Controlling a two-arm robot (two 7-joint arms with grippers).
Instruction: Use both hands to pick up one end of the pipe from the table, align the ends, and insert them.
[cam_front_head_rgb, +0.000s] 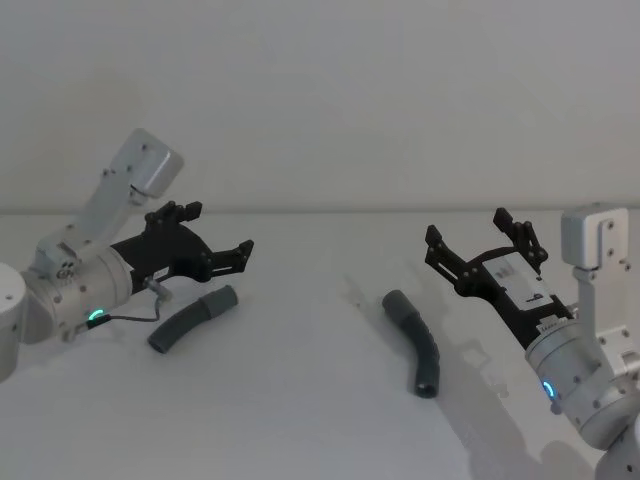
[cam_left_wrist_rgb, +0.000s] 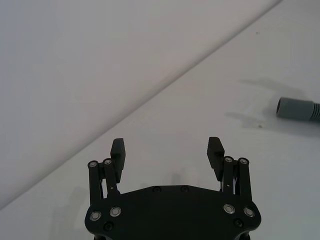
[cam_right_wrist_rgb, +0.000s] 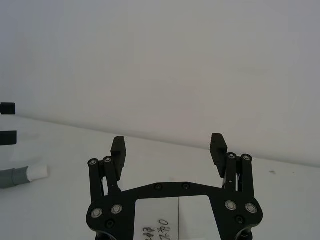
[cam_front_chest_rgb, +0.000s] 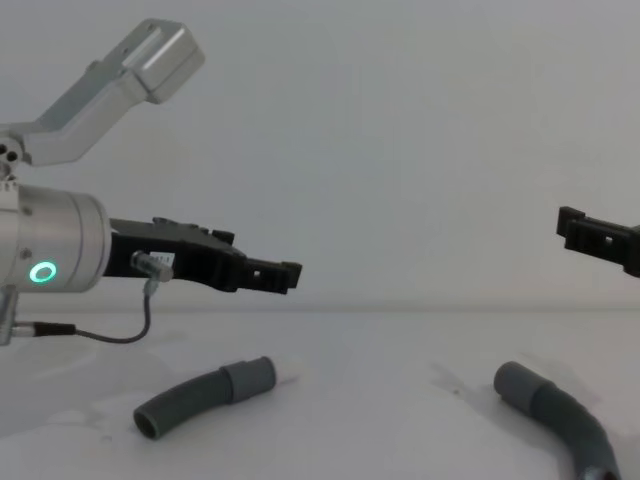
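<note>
– White counter (cam_front_head_rgb: 300, 400), matte and plain. What lies nearest on it?

– Two dark grey ribbed hoses, well apart and both flat on the surface. The shorter hose (cam_front_head_rgb: 190, 320) is on the left. Its smooth cuff (cam_front_head_rgb: 221, 300) points toward the middle and ends in a white tip (cam_right_wrist_rgb: 38, 172). The longer hose (cam_front_head_rgb: 420, 345) curves on the right, with its plain grey socket end (cam_front_chest_rgb: 515, 381) at the far end, also turned toward the middle.

– And the tools?

– The left tool (cam_front_head_rgb: 222, 230) hangs above the counter just behind the shorter hose. Its fingers are spread wide and hold nothing. The right tool (cam_front_head_rgb: 466, 226) is raised to the right of the longer hose, equally wide open and empty.

– Any writing?

– A white label (cam_right_wrist_rgb: 157, 222) on the right tool carries handwritten marks, cut off at the edge, and I can't read them. A small white tag (cam_front_chest_rgb: 160, 260) on the left tool is too small to read. A green ring light (cam_front_chest_rgb: 43, 272) glows on the left wrist.

– Behind?

– A bare pale wall (cam_front_head_rgb: 320, 100).
</note>
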